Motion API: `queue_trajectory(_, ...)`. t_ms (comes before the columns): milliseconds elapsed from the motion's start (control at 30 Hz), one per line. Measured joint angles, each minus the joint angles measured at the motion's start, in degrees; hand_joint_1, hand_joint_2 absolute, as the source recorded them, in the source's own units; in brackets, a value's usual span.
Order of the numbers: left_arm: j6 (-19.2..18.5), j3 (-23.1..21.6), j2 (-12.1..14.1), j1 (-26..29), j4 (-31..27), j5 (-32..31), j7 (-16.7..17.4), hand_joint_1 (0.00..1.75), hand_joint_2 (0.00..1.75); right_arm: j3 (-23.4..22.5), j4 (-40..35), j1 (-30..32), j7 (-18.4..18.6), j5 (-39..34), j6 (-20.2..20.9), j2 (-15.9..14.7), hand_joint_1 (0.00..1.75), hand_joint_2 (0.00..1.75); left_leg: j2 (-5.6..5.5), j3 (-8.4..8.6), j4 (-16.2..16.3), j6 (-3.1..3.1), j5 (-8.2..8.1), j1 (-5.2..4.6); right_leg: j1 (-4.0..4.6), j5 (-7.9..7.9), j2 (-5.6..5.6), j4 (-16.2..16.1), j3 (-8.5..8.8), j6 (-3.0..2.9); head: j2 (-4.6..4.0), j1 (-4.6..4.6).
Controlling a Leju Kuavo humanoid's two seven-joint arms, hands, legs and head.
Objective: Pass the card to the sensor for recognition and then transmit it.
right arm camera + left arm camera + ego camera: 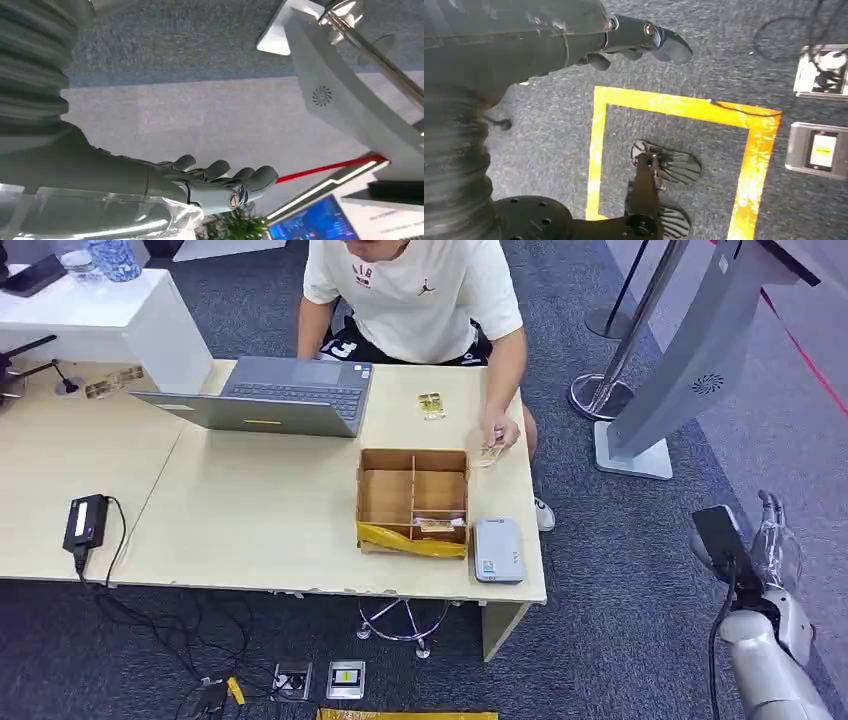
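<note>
Right hand [775, 540] raised off the table's right end, over the carpet, fingers [220, 172] straight and apart, holding nothing. Left hand [634, 42] hangs over the floor, fingers loosely curled, nothing in them; open or closed — cannot tell. Sensor [498, 549], grey, lies at the table's [250, 520] near right corner, just right of the box [413, 502]. One card [431, 405] lies far of the box. A person's hand [499, 433] holds another card [489, 454] beside the box's far right corner. Laptop [270, 395] at the far edge.
</note>
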Motion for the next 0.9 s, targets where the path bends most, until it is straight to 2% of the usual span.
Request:
queue_trajectory(233,0.31,1.53,-0.02,-0.06,0.00,-0.20,-0.62,0.00,1.75,-2.43,0.04,-0.21,-1.11,-3.72,-0.22,1.01,0.00,1.75,-0.01,0.00,0.00,0.00,0.00,0.00,0.00,0.00,-0.03,0.01,0.02,0.00,0.00,0.00)
queue_trajectory(467,0.74,1.59,-0.02,-0.13,0.00,-0.41,-1.77,0.00,1.75,-3.80,-3.52,-0.49,-0.55,-6.34,-1.07,2.14,0.00,1.75,-0.02,0.01,0.00,-0.02,0.03,0.01,0.01,0.00,-0.04,0.02,0.04,0.00,0.00,0.00)
queue_trajectory(567,0.79,1.59,-0.02,-0.13,0.00,-0.44,-1.99,0.00,1.75,-3.82,-5.58,-0.61,-1.68,-7.63,-1.97,2.56,0.00,1.75,-0.03,-0.03,0.00,0.00,0.05,0.00,0.00,0.02,-0.04,0.04,0.06,0.01,-0.02,0.00)
queue_trajectory(633,0.72,1.59,0.02,-0.21,0.00,-0.46,-2.17,0.00,1.75,-3.74,-8.86,-1.00,-0.80,-6.49,-2.27,2.93,0.00,1.75,-0.03,-0.04,0.00,-0.01,0.05,0.00,-0.01,0.02,-0.04,0.04,0.05,0.01,0.00,-0.02)
queue_trajectory(667,0.68,1.59,0.02,-0.27,0.00,-0.46,-2.32,0.00,1.75,-3.67,-11.47,-1.30,1.11,-5.07,-1.88,3.12,0.00,1.75,-0.04,-0.04,0.00,0.01,0.08,0.00,-0.01,0.03,-0.04,0.04,0.06,0.01,-0.02,0.00)
queue_trajectory(800,0.09,1.59,0.11,-0.38,0.00,-0.44,-3.02,0.00,1.75,-1.37,-23.16,-3.42,8.82,2.31,5.85,4.55,0.00,1.75,-0.04,-0.05,-0.01,-0.05,0.12,0.01,0.00,0.04,-0.05,0.11,0.06,-0.01,0.00,0.00)
queue_trajectory(900,-0.31,1.57,0.17,-0.61,0.00,-0.68,-3.32,0.00,1.75,2.81,-33.85,-4.38,12.07,8.99,16.80,7.39,0.00,1.75,-0.04,0.00,-0.01,-0.10,0.16,0.03,0.03,0.03,-0.05,0.19,0.02,-0.03,-0.02,0.00)
